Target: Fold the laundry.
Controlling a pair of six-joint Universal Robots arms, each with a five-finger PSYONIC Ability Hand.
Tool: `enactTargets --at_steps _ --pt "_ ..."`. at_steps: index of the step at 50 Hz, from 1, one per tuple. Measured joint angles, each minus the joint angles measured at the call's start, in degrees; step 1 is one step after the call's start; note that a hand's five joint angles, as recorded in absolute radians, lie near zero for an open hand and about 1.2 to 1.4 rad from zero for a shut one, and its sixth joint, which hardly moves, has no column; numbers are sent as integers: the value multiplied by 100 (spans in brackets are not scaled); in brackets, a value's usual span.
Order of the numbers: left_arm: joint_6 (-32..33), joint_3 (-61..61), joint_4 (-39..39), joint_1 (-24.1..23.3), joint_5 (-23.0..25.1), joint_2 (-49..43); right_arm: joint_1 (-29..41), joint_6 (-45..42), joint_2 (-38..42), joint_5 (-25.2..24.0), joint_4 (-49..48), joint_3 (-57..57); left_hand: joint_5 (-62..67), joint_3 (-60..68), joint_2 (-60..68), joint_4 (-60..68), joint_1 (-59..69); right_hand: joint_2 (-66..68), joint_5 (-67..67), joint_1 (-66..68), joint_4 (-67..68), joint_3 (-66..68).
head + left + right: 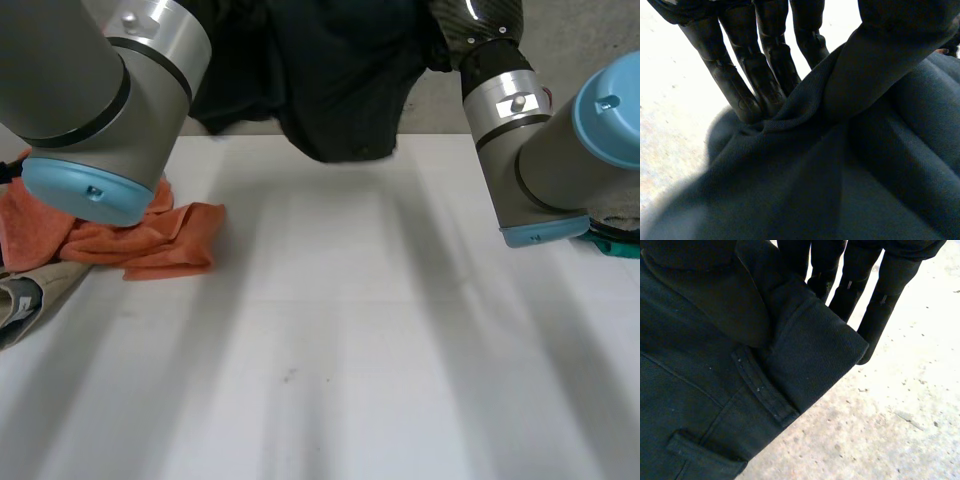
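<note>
garment: black trousers (330, 80), held up off the table (350, 330) over its far side, between the two arms
left hand: left hand (735, 80) pinches a fold of the dark cloth between straight fingers and thumb
right hand: right hand (877, 315) clamps the waistband edge between fingers and thumb, with a belt loop (762, 390) just beside the grip
key relation: cloth spans hand to hand, with the bulk sagging below and between them
long axis: held edge runs side to side across the table; can't tell which way the legs hang
nearer hand: both already on it, neither closer
next move, judged: lower and spread it flat on the bare middle of the table
clutter: orange cloth (150, 235) lies near the left arm, well apart from the trousers
</note>
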Motion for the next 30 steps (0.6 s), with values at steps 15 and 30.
enactTargets --at_steps 15,30 --pt "406 -2839 228 -350 -23 -546 -436 -638 192 -768 2388 1703 -292 -377 -385 -380 -183 0 0 0 41 27" --pt "634 -3591 -579 -412 367 502 -498 -1901 -526 -808 4052 2041 -5424 -5561 -5606 -5700 -5286 -4400 -4566 -4033 -4443 -4352"
